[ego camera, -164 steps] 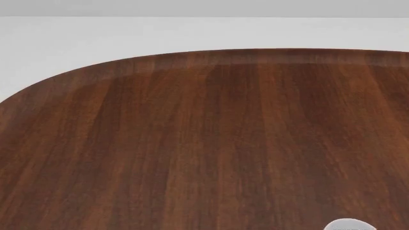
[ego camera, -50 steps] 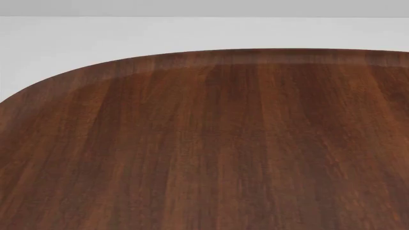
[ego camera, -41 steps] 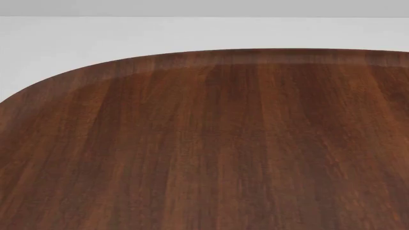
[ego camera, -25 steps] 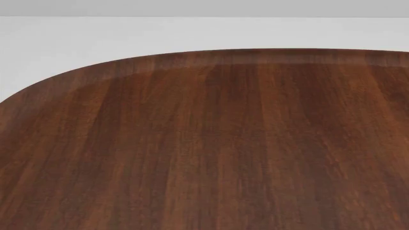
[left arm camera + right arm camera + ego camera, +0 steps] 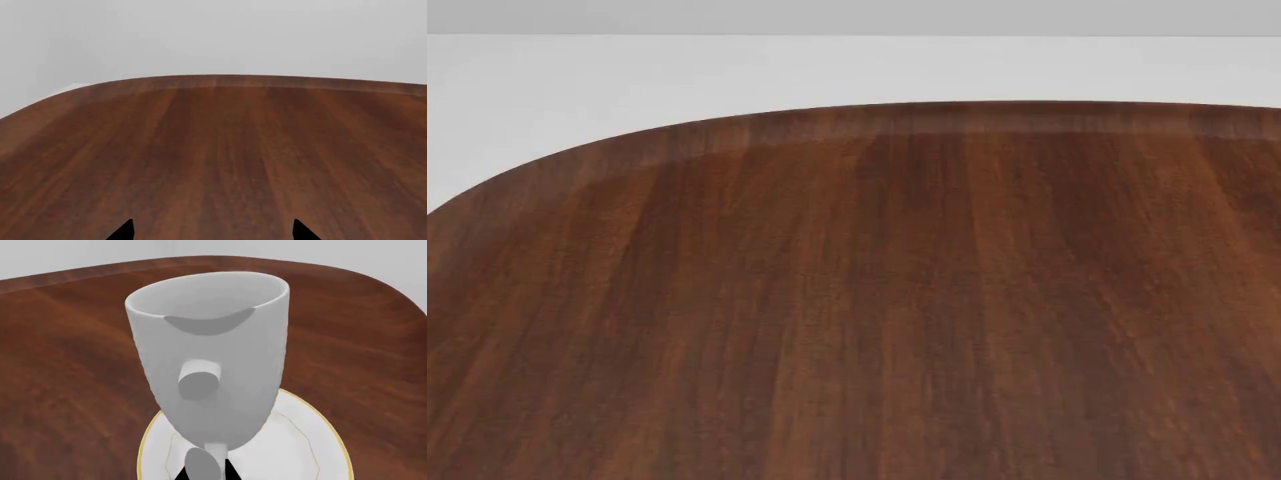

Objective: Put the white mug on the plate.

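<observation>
In the right wrist view the white mug (image 5: pixel 213 350) stands upright over the plate (image 5: pixel 297 450), a round white dish with a thin tan rim. The mug's looped handle (image 5: pixel 198 381) faces the camera. My right gripper (image 5: pixel 207 474) has its two black fingertips close together on either side of the handle's lower end, shut on it. I cannot tell whether the mug's base touches the plate. My left gripper (image 5: pixel 213 232) is open and empty, its tips wide apart just over bare wood. The head view shows no mug, plate or gripper.
A dark wooden table (image 5: pixel 854 300) with rounded corners and a raised lip fills the head view. It also shows in the left wrist view (image 5: pixel 213 150). A plain white floor or wall lies beyond its far edge (image 5: pixel 868 108).
The white shape at the head view's lower right edge 3.3 s ago is out of view now. Nothing has changed over the last second.
</observation>
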Controlling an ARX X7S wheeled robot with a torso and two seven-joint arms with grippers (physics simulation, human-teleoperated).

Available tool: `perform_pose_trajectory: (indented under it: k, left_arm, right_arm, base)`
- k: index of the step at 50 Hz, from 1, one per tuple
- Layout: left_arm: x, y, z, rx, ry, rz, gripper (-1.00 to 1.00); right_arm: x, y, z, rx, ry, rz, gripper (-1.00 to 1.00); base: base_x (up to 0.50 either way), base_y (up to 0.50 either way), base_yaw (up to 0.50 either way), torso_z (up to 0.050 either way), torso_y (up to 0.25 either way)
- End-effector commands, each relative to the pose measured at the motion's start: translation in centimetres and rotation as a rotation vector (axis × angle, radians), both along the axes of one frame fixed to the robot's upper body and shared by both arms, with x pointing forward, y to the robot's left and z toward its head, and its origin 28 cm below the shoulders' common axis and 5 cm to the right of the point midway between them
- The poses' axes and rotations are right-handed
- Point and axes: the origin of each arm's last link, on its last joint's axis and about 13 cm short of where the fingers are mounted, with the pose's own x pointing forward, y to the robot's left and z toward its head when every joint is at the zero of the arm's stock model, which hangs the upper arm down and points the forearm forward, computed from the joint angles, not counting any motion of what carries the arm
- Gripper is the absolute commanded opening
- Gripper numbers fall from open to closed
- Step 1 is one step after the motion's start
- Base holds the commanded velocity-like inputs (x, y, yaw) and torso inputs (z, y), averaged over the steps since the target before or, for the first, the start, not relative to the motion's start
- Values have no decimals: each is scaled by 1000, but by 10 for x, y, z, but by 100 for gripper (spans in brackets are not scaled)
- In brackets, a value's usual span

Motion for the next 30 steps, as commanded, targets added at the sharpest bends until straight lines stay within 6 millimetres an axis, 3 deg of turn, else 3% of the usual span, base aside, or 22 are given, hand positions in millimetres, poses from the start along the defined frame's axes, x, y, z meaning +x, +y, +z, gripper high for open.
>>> perform_pose_trajectory:
  k: [1,30]
  left_arm:
    - [0,0,0,0,1,-1,100]
    - [-1,-1,1,-3,-2,-4,100]
  right_arm:
    - [2,-2,-6,-8,12,6,-100]
    - [3,-4,-20,15,33,-1,-100]
  base:
    - [0,0,0,0,0]
    - [0,0,0,0,0]
